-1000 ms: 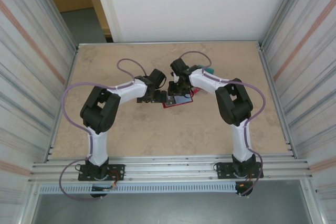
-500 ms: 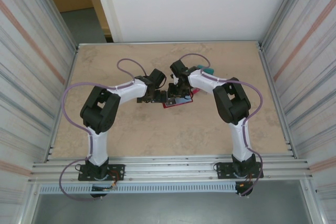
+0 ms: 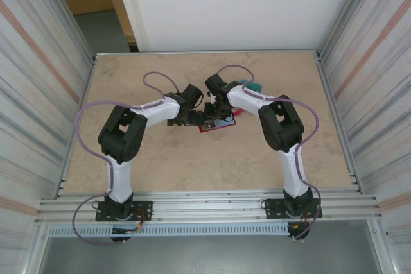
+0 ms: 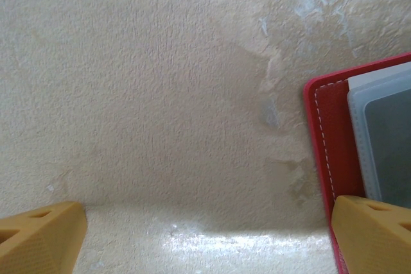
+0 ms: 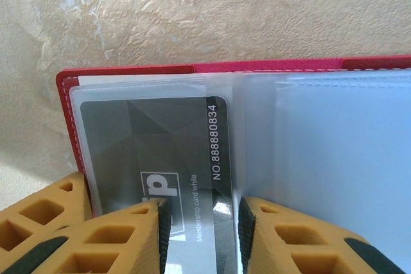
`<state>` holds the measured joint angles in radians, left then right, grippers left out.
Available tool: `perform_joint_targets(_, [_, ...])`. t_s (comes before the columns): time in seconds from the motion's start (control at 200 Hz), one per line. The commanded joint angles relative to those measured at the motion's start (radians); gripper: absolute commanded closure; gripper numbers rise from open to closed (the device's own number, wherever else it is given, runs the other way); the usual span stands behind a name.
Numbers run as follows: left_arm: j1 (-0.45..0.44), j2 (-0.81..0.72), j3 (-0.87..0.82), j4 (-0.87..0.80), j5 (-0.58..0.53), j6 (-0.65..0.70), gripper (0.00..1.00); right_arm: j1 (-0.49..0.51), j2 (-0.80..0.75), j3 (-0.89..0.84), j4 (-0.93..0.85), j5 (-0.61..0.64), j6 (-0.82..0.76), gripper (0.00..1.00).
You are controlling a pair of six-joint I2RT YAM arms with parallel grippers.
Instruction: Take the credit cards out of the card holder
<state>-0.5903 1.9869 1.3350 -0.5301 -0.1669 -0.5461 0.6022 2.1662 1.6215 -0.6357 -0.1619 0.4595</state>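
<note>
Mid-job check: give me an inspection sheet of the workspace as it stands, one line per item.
Surface: beige mottled table, no spills seen.
Job's things: red card holder lies open; a dark card sits in its clear pocket; teal cards lie on the far side of the right arm.
Clutter: nothing seen.
Grippers: left gripper wide open, straddling the holder's edge; right gripper low over the dark card, jaws slightly apart.
Cables: purple cables loop along both arms, off the holder.
Surroundings: ribbed side walls, white back panel.
</note>
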Motion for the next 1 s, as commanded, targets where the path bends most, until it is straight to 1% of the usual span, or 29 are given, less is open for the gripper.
perform_joint_targets(0.0, [0.012, 0.027, -0.008, -0.091, -0.049, -0.003, 0.01, 0.005, 0.054, -0.032, -0.035, -0.073, -0.014, 0.64])
perform_joint_targets(0.115, [0.012, 0.026, -0.007, -0.096, -0.049, -0.003, 0.01, 0.007, 0.049, -0.054, 0.016, -0.191, 0.001, 0.65])
perform_joint_targets(0.336, [0.013, 0.015, -0.007, -0.116, -0.067, -0.003, 0.01, -0.009, -0.009, -0.092, 0.088, -0.301, 0.026, 0.68])
perform_joint_targets(0.581, [0.012, 0.025, -0.004, -0.136, -0.074, -0.004, 0.01, -0.063, -0.116, -0.209, 0.320, -0.488, 0.121, 0.74])
perform_joint_targets(0.676, [0.012, 0.026, -0.007, -0.141, -0.075, -0.006, 0.01, -0.082, -0.140, -0.253, 0.417, -0.538, 0.162, 0.77])
perform_joint_targets(0.862, [0.012, 0.026, -0.008, -0.145, -0.076, -0.005, 0.01, -0.100, -0.139, -0.301, 0.531, -0.603, 0.213, 0.81])
perform_joint_targets(0.997, [0.012, 0.026, -0.003, -0.146, -0.073, -0.002, 0.01, -0.101, -0.121, -0.331, 0.633, -0.642, 0.267, 0.81])
